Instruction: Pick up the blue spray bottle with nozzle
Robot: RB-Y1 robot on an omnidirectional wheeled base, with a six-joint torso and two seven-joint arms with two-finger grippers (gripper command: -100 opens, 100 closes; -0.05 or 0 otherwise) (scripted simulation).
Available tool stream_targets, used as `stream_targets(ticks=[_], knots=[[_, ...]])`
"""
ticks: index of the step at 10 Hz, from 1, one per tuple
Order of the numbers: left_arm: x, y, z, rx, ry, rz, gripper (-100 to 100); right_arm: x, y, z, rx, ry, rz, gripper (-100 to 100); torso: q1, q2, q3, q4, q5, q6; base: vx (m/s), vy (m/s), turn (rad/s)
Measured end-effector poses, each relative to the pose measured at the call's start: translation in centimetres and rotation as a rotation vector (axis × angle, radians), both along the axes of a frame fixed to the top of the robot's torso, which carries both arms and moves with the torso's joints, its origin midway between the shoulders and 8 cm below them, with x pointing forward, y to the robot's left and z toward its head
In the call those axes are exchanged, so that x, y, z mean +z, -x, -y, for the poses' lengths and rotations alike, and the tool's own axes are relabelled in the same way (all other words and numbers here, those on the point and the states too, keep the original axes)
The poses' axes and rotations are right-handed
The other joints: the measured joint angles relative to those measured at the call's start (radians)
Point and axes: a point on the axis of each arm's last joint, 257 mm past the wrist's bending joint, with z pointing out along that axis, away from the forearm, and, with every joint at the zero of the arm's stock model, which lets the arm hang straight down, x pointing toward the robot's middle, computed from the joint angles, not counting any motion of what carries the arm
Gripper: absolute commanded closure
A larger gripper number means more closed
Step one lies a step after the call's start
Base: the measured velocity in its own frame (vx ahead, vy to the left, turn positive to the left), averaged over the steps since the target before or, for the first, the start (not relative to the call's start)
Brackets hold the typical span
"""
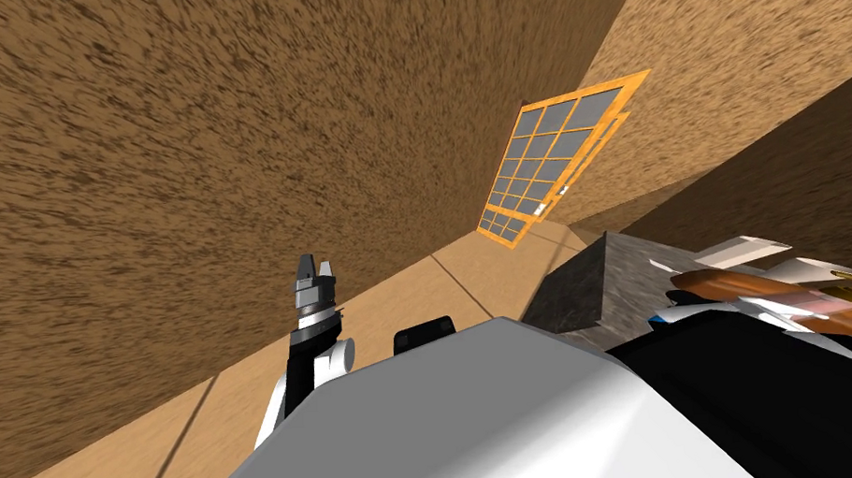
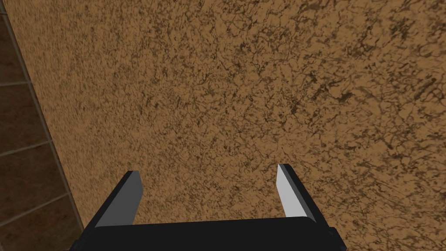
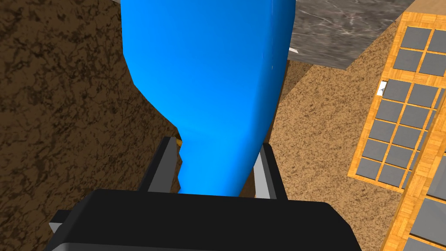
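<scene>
The blue spray bottle [image 3: 209,74] stands large in the right wrist view, its body widening away from the hand. My right gripper [image 3: 216,148] is shut on its narrow lower part, one finger pressing each side. The nozzle is hidden. My left gripper [image 1: 315,269] is raised to the left of my chest in the head view, close to the brown speckled wall. In the left wrist view that left gripper [image 2: 209,174] is open with nothing between its fingers.
A grey stone counter [image 1: 596,285] stands close at my right front, with white and brown objects [image 1: 775,291] lying on it. An orange-framed door with glass panes stands at the far end. Tan floor tiles [image 1: 437,287] run ahead between the wall and the counter.
</scene>
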Motion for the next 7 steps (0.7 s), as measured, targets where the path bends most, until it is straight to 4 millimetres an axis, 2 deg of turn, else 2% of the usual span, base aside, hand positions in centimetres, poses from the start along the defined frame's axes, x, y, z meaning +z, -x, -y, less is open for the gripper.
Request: stream_targets(ticks=[1, 6, 7], knots=[[0.00, 0.00, 0.00, 0.000, 0.000, 0.000, 0, 0.12, 1.02, -0.08, -0.007, 0.002, 0.001, 100, 0.000, 0.001, 0.000, 0.000, 0.000, 0.000, -0.001, 0.020, 0.030], [0.00, 0.00, 0.00, 0.000, 0.000, 0.000, 0, 0.38, 1.66, 0.10, -0.019, 0.005, 0.005, 100, -0.002, 0.001, 0.001, 0.001, 0.000, 0.000, -0.001, 0.001, 0.001], [0.00, 0.00, 0.00, 0.000, 0.000, 0.000, 0, 0.38, 1.68, 0.09, -0.020, 0.004, 0.005, 0, -0.002, 0.001, 0.001, 0.001, 0.000, 0.000, 0.000, 0.000, 0.000]])
